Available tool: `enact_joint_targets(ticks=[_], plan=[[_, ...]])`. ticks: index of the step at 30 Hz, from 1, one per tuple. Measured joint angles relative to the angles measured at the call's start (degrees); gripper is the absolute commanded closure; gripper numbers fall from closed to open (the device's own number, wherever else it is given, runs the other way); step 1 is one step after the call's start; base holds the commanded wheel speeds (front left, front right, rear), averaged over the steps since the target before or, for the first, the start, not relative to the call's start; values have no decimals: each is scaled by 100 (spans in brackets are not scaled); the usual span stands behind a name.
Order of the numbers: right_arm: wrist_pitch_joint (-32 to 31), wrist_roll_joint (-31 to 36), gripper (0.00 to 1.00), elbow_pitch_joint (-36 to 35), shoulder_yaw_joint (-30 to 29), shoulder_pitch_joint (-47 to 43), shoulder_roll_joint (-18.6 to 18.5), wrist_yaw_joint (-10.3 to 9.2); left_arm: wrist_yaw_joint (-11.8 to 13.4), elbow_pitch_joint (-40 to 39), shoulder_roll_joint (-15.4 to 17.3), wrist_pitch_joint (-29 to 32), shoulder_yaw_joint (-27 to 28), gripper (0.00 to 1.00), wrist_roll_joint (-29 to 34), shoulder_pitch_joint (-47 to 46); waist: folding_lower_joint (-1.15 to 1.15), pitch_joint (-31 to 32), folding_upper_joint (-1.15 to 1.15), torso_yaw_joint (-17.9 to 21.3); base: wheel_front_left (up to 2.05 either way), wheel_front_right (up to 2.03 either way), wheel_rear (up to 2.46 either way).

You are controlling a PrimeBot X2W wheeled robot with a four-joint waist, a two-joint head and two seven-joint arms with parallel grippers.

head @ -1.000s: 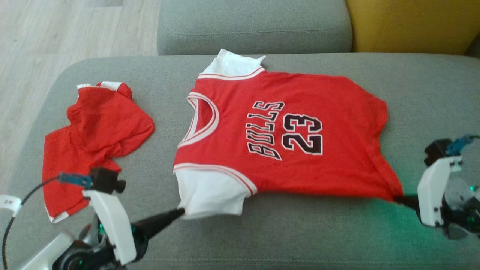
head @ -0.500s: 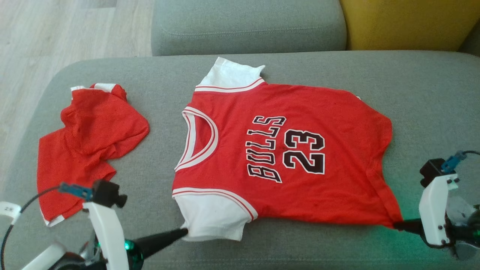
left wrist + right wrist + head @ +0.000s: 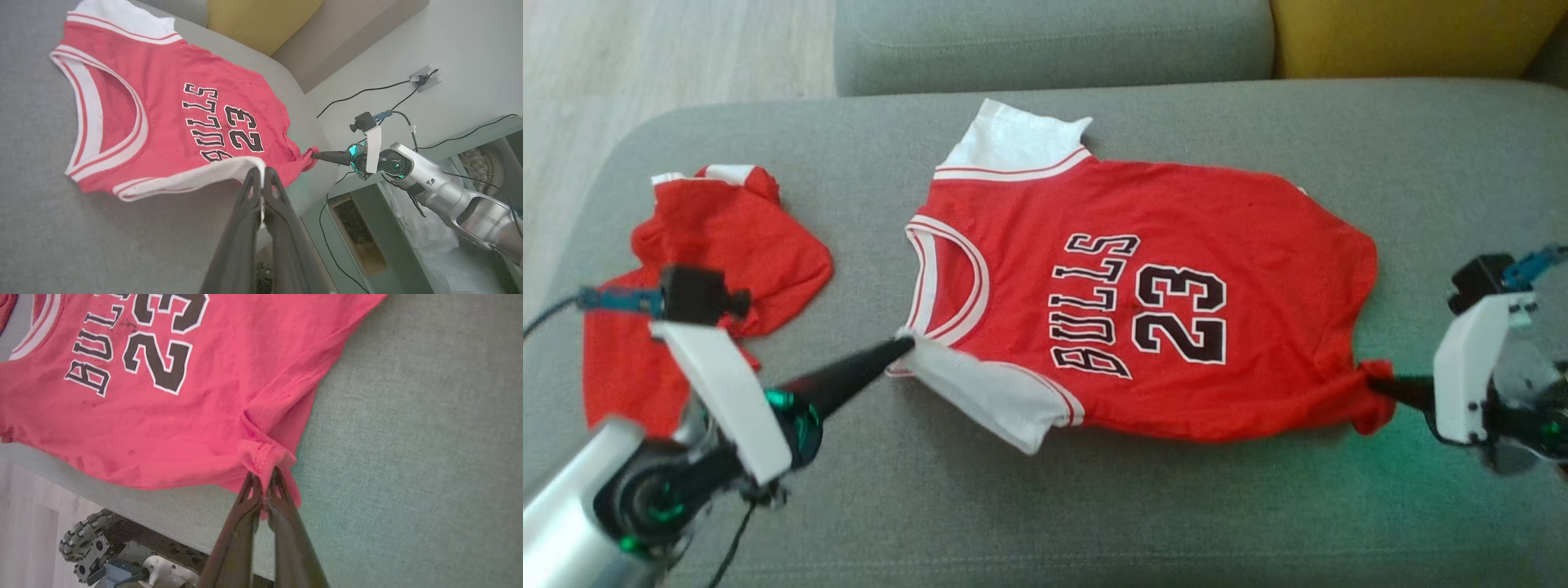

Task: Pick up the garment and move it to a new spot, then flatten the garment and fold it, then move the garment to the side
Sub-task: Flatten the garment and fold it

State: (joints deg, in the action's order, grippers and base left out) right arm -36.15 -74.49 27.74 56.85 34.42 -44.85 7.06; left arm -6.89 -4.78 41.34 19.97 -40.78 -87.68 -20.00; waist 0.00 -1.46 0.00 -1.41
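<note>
Red jersey (image 3: 1217, 212) laid spread on grey sofa seat (image 3: 1094, 506), print up, neck toward robot's left, hem toward right. Left jaws closed tight on edge of near white sleeve (image 3: 988, 392); sleeve held up off seat, just beside neck opening. Right jaws clamped on near hem corner (image 3: 1372, 396), cloth bunched there. Far white sleeve (image 3: 1013, 143) lying flat. Second red garment (image 3: 735, 237) crumpled on seat, apart at jersey's left, partly hidden by left arm (image 3: 572, 523). Yellow cushion (image 3: 1405, 33) seen behind.
</note>
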Motion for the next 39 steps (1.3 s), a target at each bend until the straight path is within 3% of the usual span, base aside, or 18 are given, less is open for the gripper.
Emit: enact_joint_targets(ticks=[14,27,28,29,30,31,39], plan=[[364,586,100,715,-165,611,625,0,86,1616,-744,-69,-98,100,769,-1298,1,-599,0,301,0,0,0],[960,720,100,892,-172,1015,889,0,114,3062,-1300,-592,-164,100,1378,-2087,1,-1142,0,559,0,0,0],[1057,726,62,895,-171,1029,903,0,99,3158,-1335,-624,-197,100,1446,-2130,1,-1167,0,566,0,0,0],[1171,760,0,898,-166,1045,913,0,78,3253,-1362,-679,-240,64,1525,-2167,1,-1186,0,570,0,0,0],[1270,761,0,925,-170,1067,927,0,78,3354,-1389,-781,-264,5,1606,-2192,1,-1198,0,571,0,0,0],[1362,761,0,968,-176,1083,936,0,81,3477,-1430,-922,-256,0,1668,-2214,1,-1200,0,567,0,0,0],[2218,978,0,1189,-174,1083,929,0,93,4144,-1885,-2420,64,0,1934,-2306,1,-1040,0,493,0,0,0]])
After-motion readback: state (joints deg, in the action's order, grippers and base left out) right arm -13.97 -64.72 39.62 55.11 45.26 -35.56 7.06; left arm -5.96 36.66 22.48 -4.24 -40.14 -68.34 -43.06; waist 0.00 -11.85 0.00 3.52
